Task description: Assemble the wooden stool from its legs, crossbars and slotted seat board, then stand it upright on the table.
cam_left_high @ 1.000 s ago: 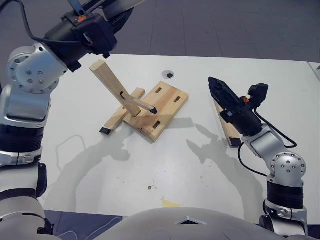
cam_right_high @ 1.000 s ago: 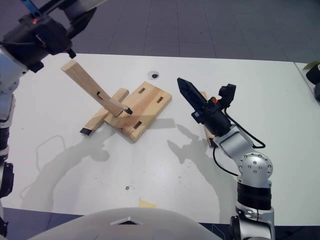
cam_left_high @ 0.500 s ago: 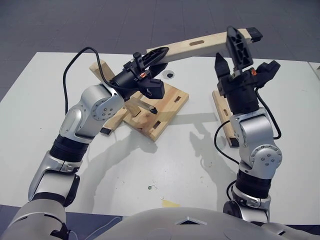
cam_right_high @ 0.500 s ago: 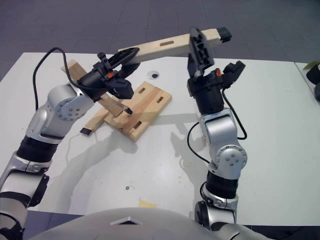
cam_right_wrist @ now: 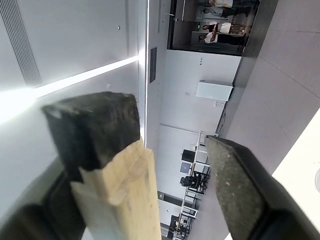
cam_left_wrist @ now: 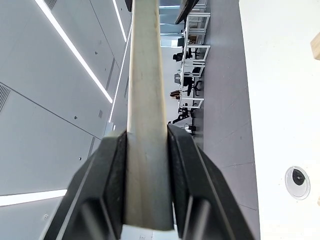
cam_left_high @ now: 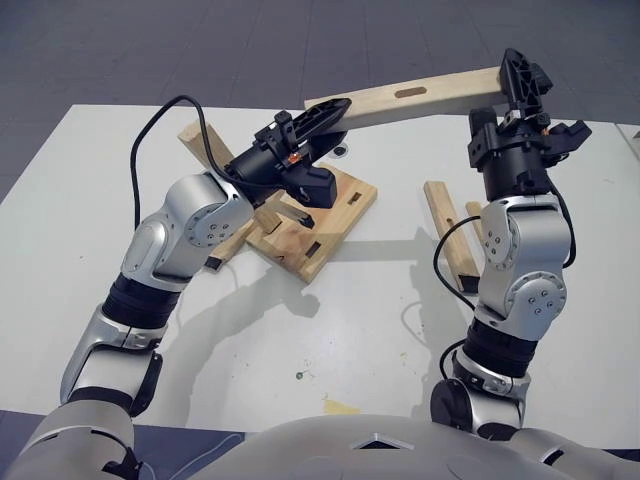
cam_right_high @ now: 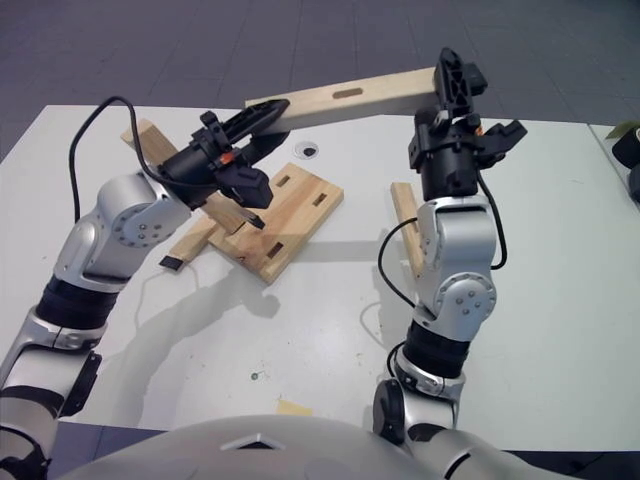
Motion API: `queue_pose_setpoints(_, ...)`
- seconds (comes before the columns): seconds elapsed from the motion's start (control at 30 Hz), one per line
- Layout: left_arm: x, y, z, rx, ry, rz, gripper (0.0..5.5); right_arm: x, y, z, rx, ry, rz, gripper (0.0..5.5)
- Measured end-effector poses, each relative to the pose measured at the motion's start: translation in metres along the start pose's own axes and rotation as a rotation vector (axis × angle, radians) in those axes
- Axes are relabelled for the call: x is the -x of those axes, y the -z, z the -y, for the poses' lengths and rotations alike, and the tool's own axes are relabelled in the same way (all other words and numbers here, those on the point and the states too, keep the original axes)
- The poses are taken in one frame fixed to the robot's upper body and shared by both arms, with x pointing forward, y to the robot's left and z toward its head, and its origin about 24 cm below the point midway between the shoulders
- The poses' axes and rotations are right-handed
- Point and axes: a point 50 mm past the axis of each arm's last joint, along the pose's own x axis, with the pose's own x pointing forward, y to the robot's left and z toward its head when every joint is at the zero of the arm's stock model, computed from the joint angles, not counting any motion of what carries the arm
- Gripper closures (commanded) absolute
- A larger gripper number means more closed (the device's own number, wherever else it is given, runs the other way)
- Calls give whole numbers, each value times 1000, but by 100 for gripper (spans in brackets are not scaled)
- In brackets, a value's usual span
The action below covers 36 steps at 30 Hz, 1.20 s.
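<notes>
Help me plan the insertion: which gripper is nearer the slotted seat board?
Left. The left gripper clamps one end of the raised leg over the far edge of the seat board; the right gripper, at the leg's other end, is right of the board.

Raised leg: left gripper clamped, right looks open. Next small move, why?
Probably close the right gripper on the capped end of the leg. The right wrist view shows a gap between the wood and one finger, while the left gripper is shut on the other end, so the left arm seems to carry it alone.
</notes>
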Motion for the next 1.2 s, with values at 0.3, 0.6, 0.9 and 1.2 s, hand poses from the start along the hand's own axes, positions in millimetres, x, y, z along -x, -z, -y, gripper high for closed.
queue_pose_setpoints(0.3,1,1,4,-24,38,-10,449,0,2,2,114,49,30,417)
queue_pose_setpoints(0.6,1,2,7,-26,50,-3,412,1,3,7,121,71,37,433)
queue_pose_setpoints(0.9,-3,5,-4,-18,-3,0,262,2,1,14,87,117,71,439)
queue_pose_setpoints(1.2,-11,7,-12,246,-97,-68,119,1,-5,10,102,69,131,439)
